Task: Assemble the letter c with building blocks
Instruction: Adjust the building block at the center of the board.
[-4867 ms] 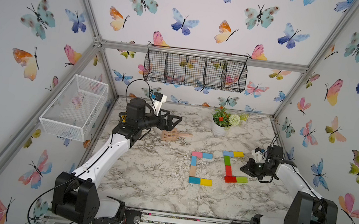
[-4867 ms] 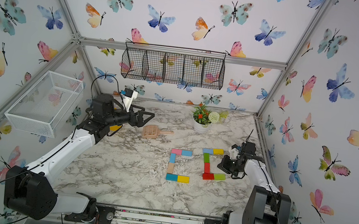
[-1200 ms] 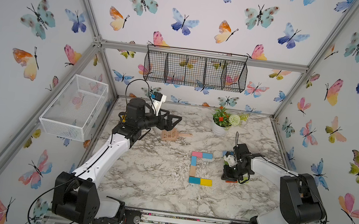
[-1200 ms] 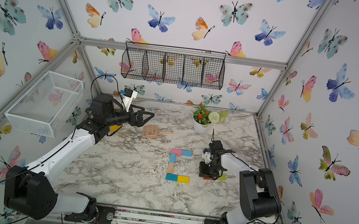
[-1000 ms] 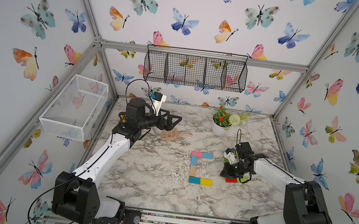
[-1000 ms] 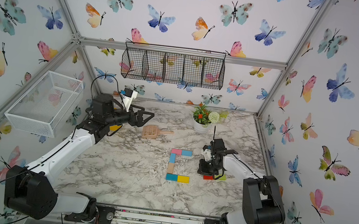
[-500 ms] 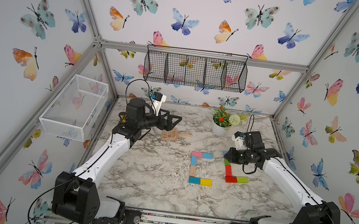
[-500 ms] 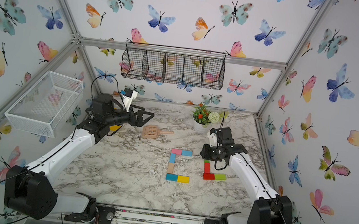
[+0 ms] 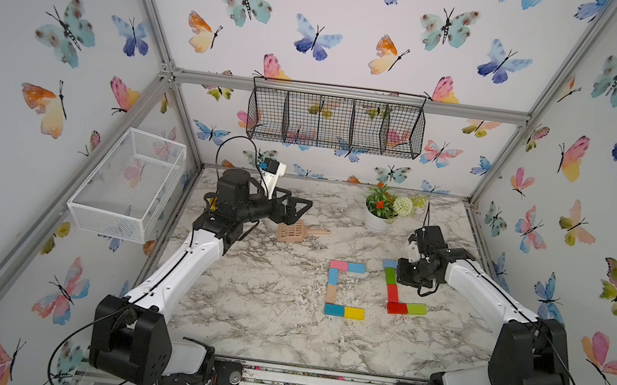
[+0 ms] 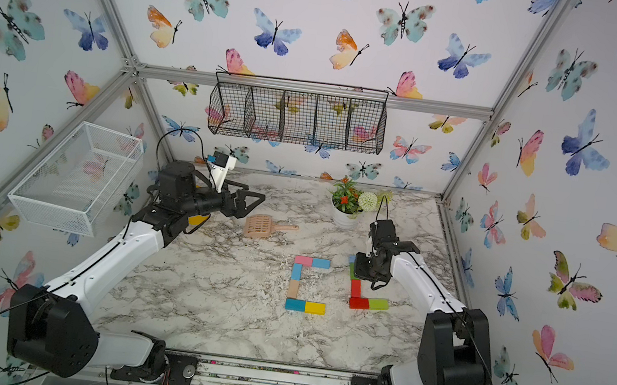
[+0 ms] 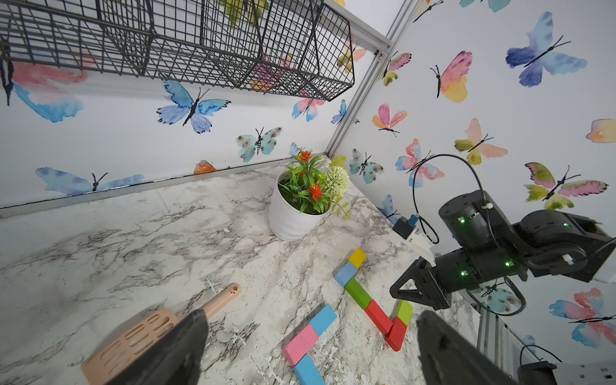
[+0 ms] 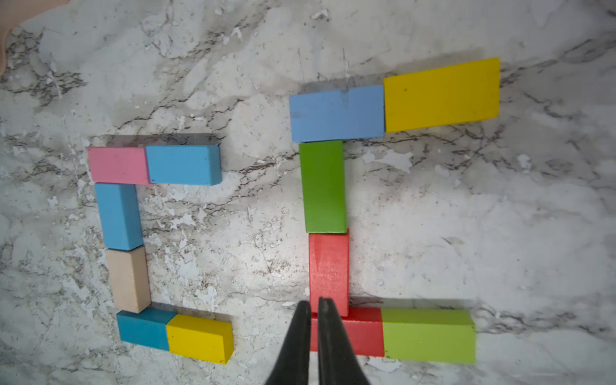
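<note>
Two C-shaped rows of building blocks lie flat on the marble table [image 9: 242, 314]. The left C [image 9: 331, 293] [image 10: 293, 289] is pink [image 12: 116, 165], blue, tan [image 12: 128, 278], teal and yellow [image 12: 200, 338]. The right C [image 9: 392, 292] [image 10: 355, 288] is light blue [image 12: 336, 113], yellow [image 12: 441, 93], green [image 12: 322, 186], two red [image 12: 328, 263] and light green [image 12: 428, 335]. My right gripper [image 9: 411, 276] [image 12: 313, 301] hovers shut and empty above the right C. It hides that C's yellow block in both top views. My left gripper [image 9: 298, 208] [image 11: 310, 315] stands open and empty at the back left.
A tan slotted scoop [image 9: 299, 233] lies just under the left gripper. A white flower pot [image 9: 376, 220] stands at the back, near the right arm. A white wire basket [image 9: 129, 186] hangs on the left wall and a black one [image 9: 334, 124] on the back wall.
My right gripper has risen from low over the right C's column and now hangs above it, jaws shut. The blocks and the left arm have not moved.
</note>
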{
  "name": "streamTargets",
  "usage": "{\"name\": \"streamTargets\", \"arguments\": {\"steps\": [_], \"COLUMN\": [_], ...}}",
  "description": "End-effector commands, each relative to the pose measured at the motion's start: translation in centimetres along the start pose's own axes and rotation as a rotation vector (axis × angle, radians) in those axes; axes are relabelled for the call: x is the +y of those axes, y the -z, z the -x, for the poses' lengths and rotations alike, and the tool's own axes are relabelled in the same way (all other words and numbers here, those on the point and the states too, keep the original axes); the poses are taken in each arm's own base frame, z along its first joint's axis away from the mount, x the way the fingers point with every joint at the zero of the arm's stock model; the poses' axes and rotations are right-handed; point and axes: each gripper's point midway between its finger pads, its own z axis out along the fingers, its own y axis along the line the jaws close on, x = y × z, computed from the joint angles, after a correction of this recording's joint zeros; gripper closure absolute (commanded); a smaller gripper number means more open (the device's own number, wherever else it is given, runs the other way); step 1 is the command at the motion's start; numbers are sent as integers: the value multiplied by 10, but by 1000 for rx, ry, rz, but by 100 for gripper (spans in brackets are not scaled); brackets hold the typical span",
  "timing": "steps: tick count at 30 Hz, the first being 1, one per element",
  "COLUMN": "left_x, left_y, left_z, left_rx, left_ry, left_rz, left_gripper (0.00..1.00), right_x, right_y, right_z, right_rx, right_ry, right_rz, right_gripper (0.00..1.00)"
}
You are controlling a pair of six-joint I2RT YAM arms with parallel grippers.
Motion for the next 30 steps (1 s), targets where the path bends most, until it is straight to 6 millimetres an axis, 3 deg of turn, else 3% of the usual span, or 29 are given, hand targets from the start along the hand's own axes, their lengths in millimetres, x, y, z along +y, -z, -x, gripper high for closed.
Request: {"name": "streamTargets", "arguments": {"steps": [1,12,30], "left_x": [3,2,2], "left_y": [1,1,2], "left_z": [-1,0,0], "left_rx": [-7,-7,-9], "left_ry": [-7,-6,-8], "left_rz": [8,3,5], "left_gripper": [2,2,2], "right_x": [-16,-32,-30], "right_y": [-7,-34,-53], "right_z": [-9,-26,-36], "right_rx": [49,128,195], "right_ry": [3,-22,-9], "right_rz": [-58,-104,-81], "right_gripper": [94,97,97]}}
